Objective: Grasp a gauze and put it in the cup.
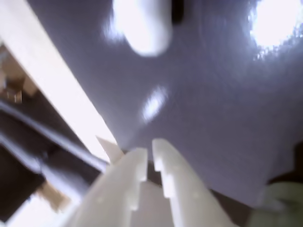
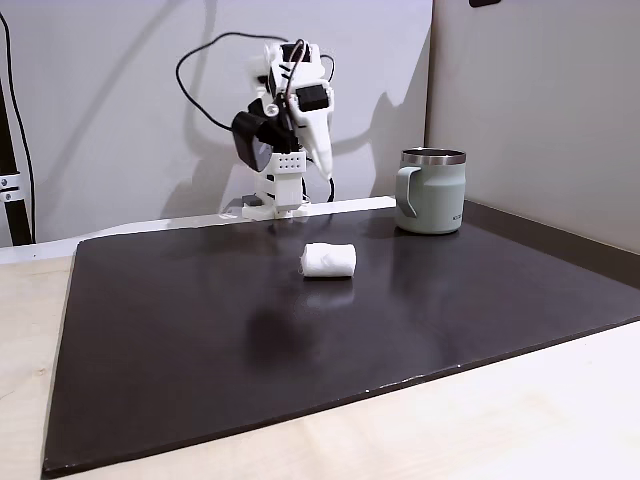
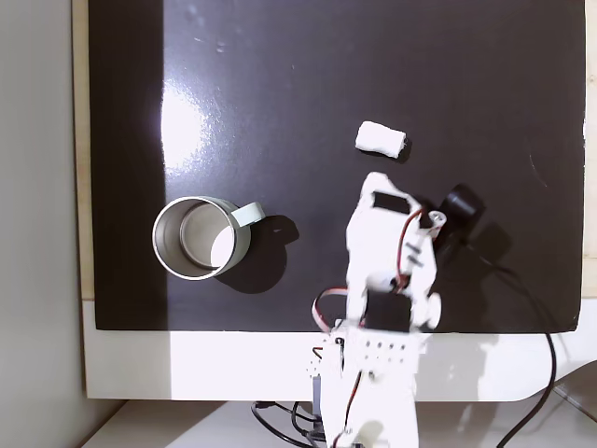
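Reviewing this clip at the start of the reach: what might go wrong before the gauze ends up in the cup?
1. The small white rolled gauze lies on its side on the glossy dark mat; closing fingers might roll it away.
2. The pale grey-green metal-rimmed cup has a wide mouth, but a release off centre may hit the rim.
3. The white two-finger gripper looks nearly shut above the mat and must open first.

A: Is there any writing that can be read?
B: None. The cup (image 2: 432,190), near the tabletop's (image 2: 300,340) far right corner, bears a small dark mark, too tiny to read.
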